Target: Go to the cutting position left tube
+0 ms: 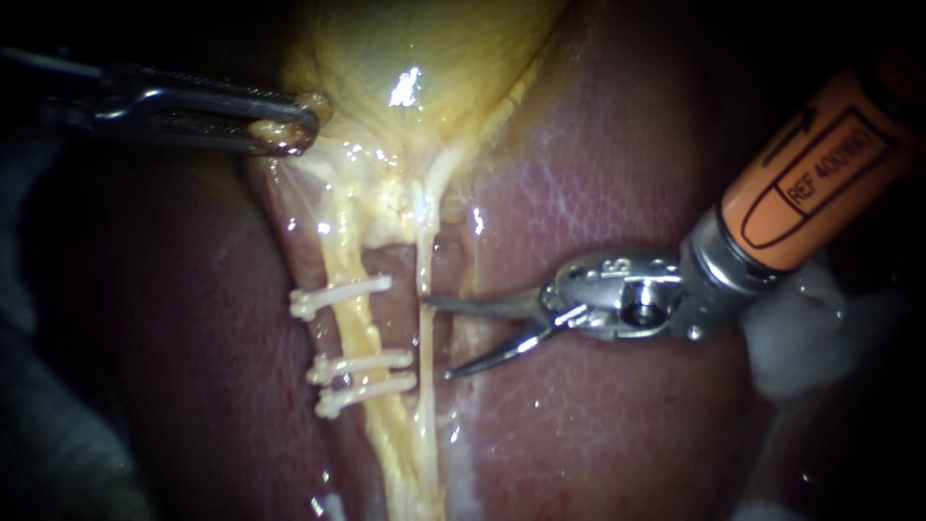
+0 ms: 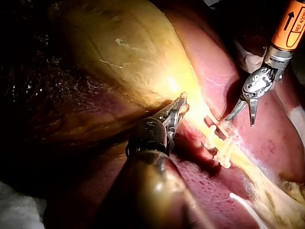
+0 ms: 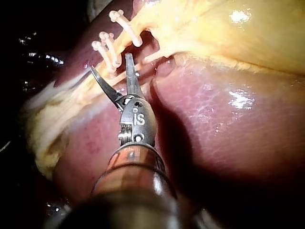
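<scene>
Orange-shafted right instrument (image 1: 436, 338) sits nearest the endoscope. Its blades are moderately apart and grip nothing, with the tips just beside the clip ends. Left tube (image 1: 355, 333) is yellow, carries three white clips (image 1: 359, 365) and runs down over the liver (image 1: 598, 193). Left instrument (image 1: 289, 133) is clamped on gallbladder (image 1: 424, 58) tissue at its narrow end.

Left wrist view: jaws closed on that yellow tissue, clipped tube just ahead.

Right wrist view: blades spread, clips just ahead of their tips.

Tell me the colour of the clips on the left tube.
The three clips are off-white, and they show most clearly in the endoscope view.
</scene>
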